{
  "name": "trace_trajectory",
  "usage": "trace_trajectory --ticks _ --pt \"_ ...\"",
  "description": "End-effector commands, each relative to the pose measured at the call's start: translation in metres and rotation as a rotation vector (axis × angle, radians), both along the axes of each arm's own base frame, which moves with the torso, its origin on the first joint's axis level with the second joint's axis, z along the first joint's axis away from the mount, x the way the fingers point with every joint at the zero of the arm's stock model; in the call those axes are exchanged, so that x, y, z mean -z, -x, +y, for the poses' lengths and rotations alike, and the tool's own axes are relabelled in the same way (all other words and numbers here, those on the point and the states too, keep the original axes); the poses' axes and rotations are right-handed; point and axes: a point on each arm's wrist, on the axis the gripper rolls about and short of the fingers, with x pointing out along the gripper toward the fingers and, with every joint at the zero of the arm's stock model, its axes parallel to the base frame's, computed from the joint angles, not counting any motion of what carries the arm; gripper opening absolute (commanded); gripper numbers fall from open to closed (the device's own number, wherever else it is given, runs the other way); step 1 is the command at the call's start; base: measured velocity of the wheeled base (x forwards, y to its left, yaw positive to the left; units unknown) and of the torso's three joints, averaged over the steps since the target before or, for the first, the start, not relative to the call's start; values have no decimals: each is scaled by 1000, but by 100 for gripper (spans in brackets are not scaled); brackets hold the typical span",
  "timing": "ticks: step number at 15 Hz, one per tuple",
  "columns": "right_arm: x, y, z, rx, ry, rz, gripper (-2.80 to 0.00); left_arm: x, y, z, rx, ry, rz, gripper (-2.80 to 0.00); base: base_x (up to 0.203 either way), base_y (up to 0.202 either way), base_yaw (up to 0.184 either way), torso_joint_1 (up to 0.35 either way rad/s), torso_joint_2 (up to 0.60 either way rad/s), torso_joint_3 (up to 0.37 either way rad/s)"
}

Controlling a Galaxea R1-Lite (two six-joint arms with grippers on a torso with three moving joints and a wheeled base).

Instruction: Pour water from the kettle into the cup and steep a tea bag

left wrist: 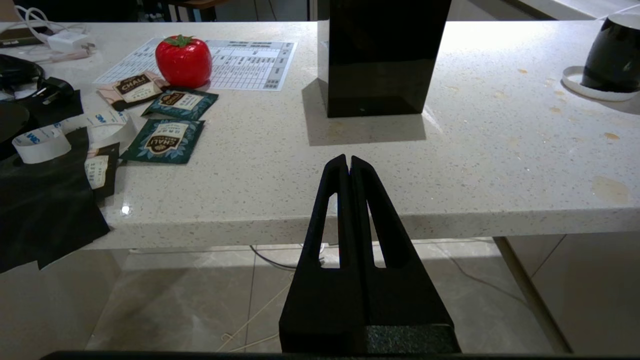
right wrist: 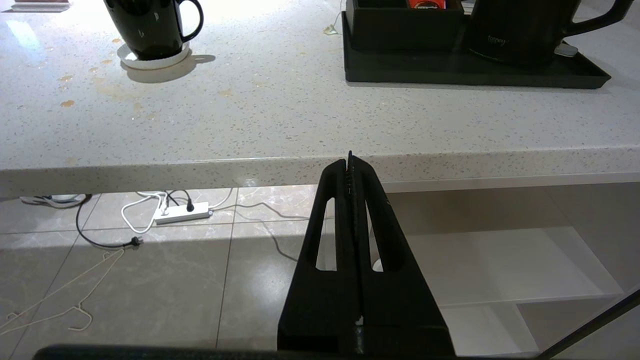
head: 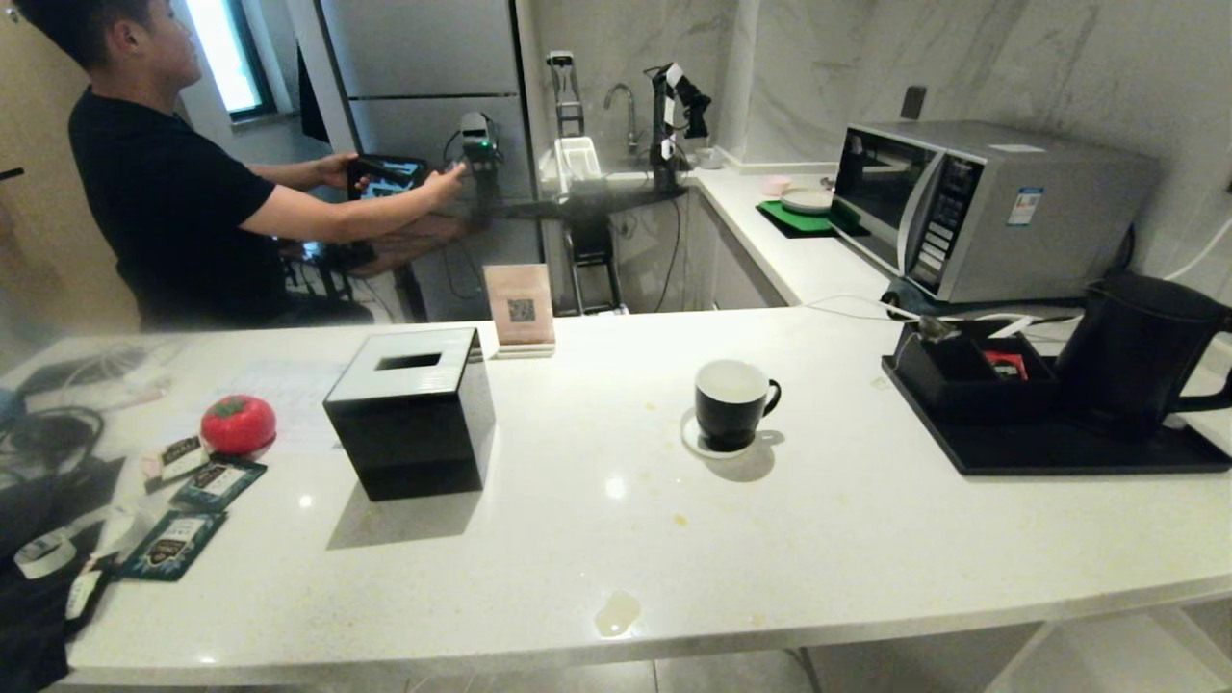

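Note:
The tall black kettle [head: 1136,356] [right wrist: 520,30] stands on a black tray [head: 1059,452] at the right of the white counter. The black cup [head: 729,404] [right wrist: 150,25] [left wrist: 612,55] with a white inside sits upright on a white coaster [head: 695,438] mid-counter, handle to the right. Several tea bag sachets [head: 217,481] [left wrist: 162,140] lie at the counter's left. My left gripper [left wrist: 348,159] is shut and empty, low before the counter's front edge, facing the tissue box. My right gripper [right wrist: 348,157] is shut and empty too, at the front edge, above counter level. Neither shows in the head view.
A black cube tissue box [head: 409,414] stands left of the cup, with a red tomato-shaped thing [head: 238,423] and cables further left. A black box [head: 972,375] shares the tray. A microwave [head: 982,207] sits behind. A person [head: 164,192] sits at the back left. A small puddle [head: 616,611] lies near the front edge.

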Motion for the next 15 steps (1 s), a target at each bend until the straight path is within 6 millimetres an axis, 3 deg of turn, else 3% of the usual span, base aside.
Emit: trace_trajectory --ticks 1,15 --pt "0 0 0 0 0 5 -280 0 0 0 0 0 2 -280 0 0 0 0 0 0" --pt "0 0 0 -3 6 2 -280 0 0 0 0 0 2 -280 0 0 0 0 0 0"
